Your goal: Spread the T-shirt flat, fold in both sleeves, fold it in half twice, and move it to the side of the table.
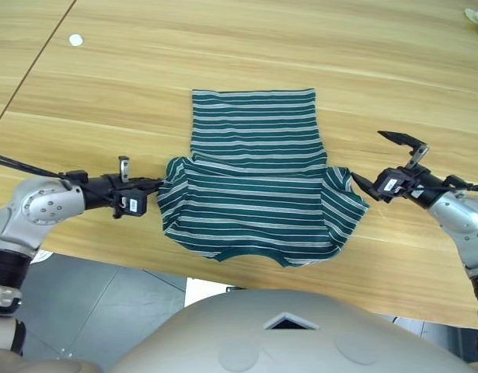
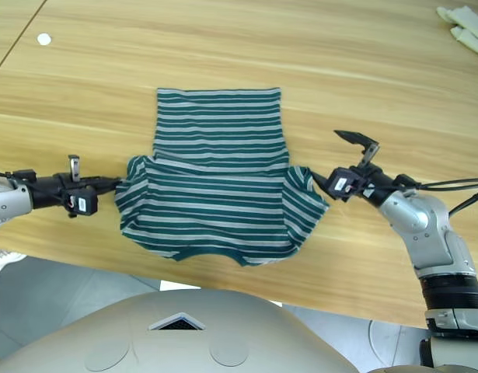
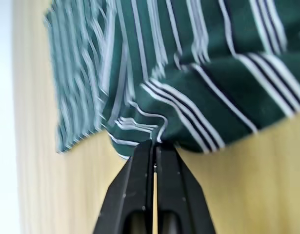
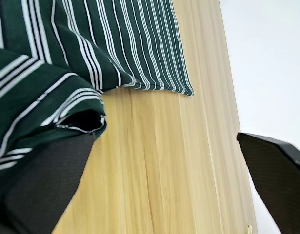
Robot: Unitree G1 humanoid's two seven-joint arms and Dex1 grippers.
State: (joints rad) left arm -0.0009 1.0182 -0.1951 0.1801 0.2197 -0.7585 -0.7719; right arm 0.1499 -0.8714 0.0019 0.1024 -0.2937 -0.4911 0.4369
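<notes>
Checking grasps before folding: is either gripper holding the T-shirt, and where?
The left gripper pinches the T-shirt by the edge of the sleeve nearest it. The right gripper is open, holding nothing.

Green striped T-shirt [image 1: 258,186] lies unfolded, sleeves out

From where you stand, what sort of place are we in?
Probably an indoor workroom or lab: a wide wood-grain table, a smooth grey floor past its near edge, and a single striped T-shirt laid out on the table for handling.
</notes>
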